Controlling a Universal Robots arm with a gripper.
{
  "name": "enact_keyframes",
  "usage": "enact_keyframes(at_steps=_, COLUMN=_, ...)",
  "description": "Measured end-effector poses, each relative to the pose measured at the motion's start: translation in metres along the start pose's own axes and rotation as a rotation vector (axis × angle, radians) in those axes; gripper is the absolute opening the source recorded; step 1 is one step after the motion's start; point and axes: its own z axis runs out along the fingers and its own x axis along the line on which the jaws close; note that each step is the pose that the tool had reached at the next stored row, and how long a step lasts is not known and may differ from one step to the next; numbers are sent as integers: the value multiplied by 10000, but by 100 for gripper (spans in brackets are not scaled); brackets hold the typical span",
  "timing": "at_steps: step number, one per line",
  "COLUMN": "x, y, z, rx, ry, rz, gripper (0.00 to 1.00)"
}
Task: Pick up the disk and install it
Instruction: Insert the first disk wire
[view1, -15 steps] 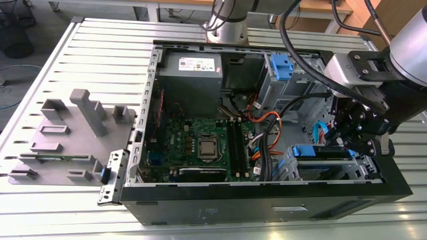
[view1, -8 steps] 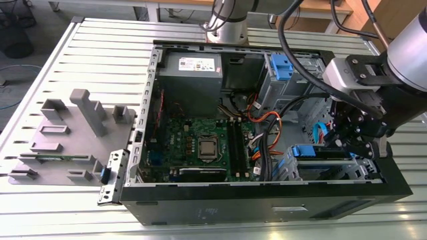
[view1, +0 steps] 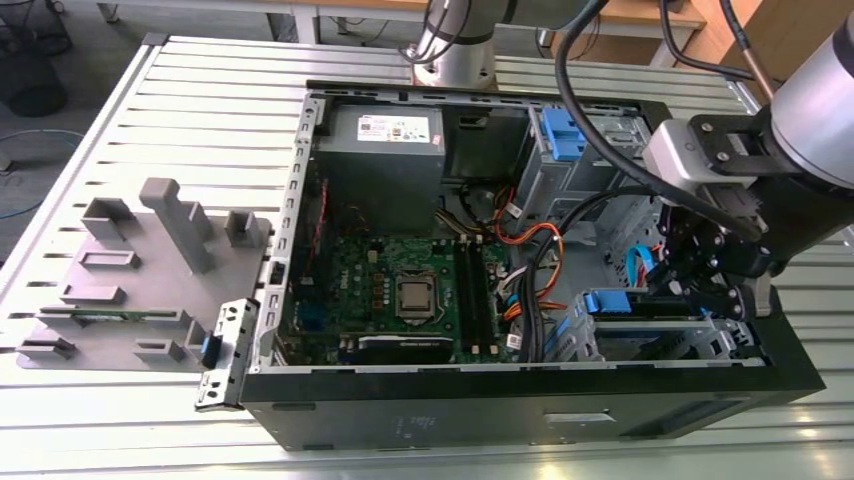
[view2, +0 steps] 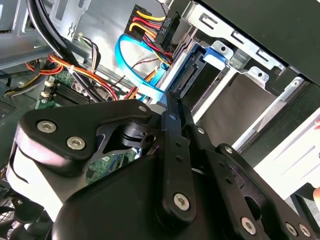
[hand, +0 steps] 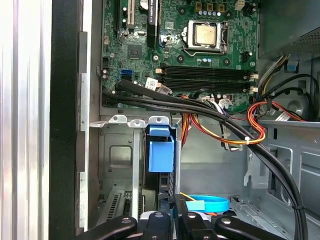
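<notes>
The disk (view1: 625, 303) sits edge-up in the drive cage (view1: 667, 345), at the corner of the open computer case on the exterior view's right. In the first wrist view its blue rail (hand: 161, 152) stands up between the cage's metal walls. In the second wrist view its connector end (view2: 189, 79) faces out. My gripper (view1: 707, 300) hangs right over that end of the disk. It is shut, with the fingertips (view2: 170, 106) close together and touching or almost touching the disk's edge. The gripper (hand: 172, 217) also shows at the frame edge in the first wrist view.
Black and coloured cable bundles (hand: 210, 112) cross between the motherboard (view1: 400, 290) and the cage. A blue flat cable (view2: 131, 67) loops beside the disk. A grey power-supply box (view1: 380, 150) and a second cage with a blue latch (view1: 561, 135) stand at the case's far side. A grey fixture (view1: 134, 270) lies on the slatted table.
</notes>
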Motion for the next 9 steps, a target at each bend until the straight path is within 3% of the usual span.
enact_keyframes(at_steps=9, x=1, y=-6, z=12, rx=0, ry=-4, rz=0, gripper=16)
